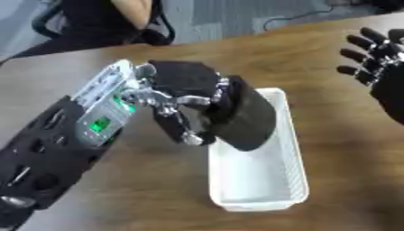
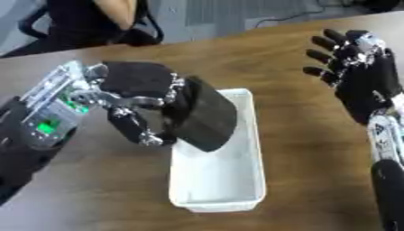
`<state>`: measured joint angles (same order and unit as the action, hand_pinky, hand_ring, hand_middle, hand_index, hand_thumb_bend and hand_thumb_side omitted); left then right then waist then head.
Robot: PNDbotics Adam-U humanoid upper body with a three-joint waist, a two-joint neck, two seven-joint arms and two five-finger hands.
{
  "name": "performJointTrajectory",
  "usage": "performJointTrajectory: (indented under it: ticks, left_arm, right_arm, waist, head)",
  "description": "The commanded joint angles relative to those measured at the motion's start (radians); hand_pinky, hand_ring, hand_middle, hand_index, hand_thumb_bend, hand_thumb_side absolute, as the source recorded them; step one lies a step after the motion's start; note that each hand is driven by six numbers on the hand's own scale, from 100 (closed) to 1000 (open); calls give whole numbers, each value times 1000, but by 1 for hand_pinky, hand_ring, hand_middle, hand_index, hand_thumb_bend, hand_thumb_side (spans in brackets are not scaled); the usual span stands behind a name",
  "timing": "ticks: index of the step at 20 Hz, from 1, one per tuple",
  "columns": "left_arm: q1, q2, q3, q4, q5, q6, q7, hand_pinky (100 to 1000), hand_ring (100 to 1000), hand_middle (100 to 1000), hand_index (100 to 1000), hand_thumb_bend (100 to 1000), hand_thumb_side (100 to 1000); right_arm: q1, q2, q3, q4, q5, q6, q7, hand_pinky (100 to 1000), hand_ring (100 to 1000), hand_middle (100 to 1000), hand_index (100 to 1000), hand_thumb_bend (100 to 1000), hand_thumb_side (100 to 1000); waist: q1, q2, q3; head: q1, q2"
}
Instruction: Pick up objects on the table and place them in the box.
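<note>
The left hand (image 2: 146, 97) has its fingers curled round a dark round cup, held tilted over the far left part of the white box (image 2: 251, 158). Best to lower it inside the walls before uncurling. At far right, the right hand (image 2: 359, 67) hangs idle, fingers spread

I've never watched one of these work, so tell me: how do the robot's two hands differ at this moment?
The left hand has its fingers curled round a dark round cup, while the right hand holds nothing and its fingers are spread open. The left hand is over the far end of the white box; the right hand is off to the side, above the bare wooden table. Both are black with silver joints.
</note>
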<state>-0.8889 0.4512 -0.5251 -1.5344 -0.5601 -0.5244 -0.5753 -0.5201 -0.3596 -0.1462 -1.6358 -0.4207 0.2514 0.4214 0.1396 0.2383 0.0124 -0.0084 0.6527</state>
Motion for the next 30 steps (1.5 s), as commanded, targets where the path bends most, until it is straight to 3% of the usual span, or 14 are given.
performJointTrajectory:
  ticks: [1, 8, 10, 11, 12, 13, 15, 20, 30]
  left_arm:
    - [-6, 3, 3, 5, -10, -88, -74, 100, 100, 247, 373, 100, 106]
    - [-3, 2, 1, 12, -19, -93, -72, 100, 100, 250, 378, 100, 107]
    - [-3, 3, 0, 10, -19, -92, -74, 100, 100, 328, 447, 111, 138]
    - [-3, 4, -1, 9, -17, -93, -81, 100, 100, 300, 419, 100, 102]
    - [-4, 5, -3, 5, -15, -99, -90, 100, 100, 452, 576, 338, 337]
    - [-4, 6, -4, 3, -11, -107, -106, 100, 100, 452, 576, 338, 337]
    - [-6, 7, -4, -1, -4, -122, -147, 100, 107, 628, 745, 496, 525]
    - [-6, 8, 4, -8, 25, -134, -259, 100, 156, 715, 799, 553, 646]
    - [-6, 14, 19, -32, 63, -117, -304, 100, 158, 712, 797, 549, 669]
  right_arm:
    - [-17, -6, 0, -14, 5, -2, 5, 826, 934, 948, 1000, 100, 1000]
    - [-17, -6, 0, -14, 7, -1, 7, 826, 934, 948, 1000, 100, 1000]
    - [-16, -6, -1, -14, 8, -1, 7, 826, 934, 948, 1000, 100, 1000]
    - [-16, -5, -1, -14, 8, -1, 7, 826, 934, 948, 1000, 100, 1000]
    - [-16, -5, -1, -15, 8, 0, 7, 826, 934, 948, 1000, 100, 1000]
    - [-16, -5, 0, -15, 8, 0, 7, 826, 934, 948, 1000, 100, 1000]
    - [-16, -5, -1, -14, 8, 0, 7, 827, 934, 948, 1000, 100, 1000]
    - [-16, -5, -2, -14, 8, -1, 7, 827, 935, 948, 1000, 100, 1000]
    - [-16, -3, -3, -13, 7, -2, 6, 827, 935, 948, 1000, 100, 1000]
  waist:
    - [-4, -15, -1]
    - [-4, -13, 2]
    - [-4, -13, 3]
    - [-5, -13, 4]
    - [-5, -13, 5]
    - [-5, -14, 6]
    - [-6, -14, 7]
    - [-7, -14, 9]
    - [-11, -14, 15]
  head:
    - [8, -16]
    - [8, -17]
    - [9, -17]
    - [9, -17]
    - [9, -17]
    - [8, -17]
    - [9, -18]
    - [8, -17]
    - [6, -18]
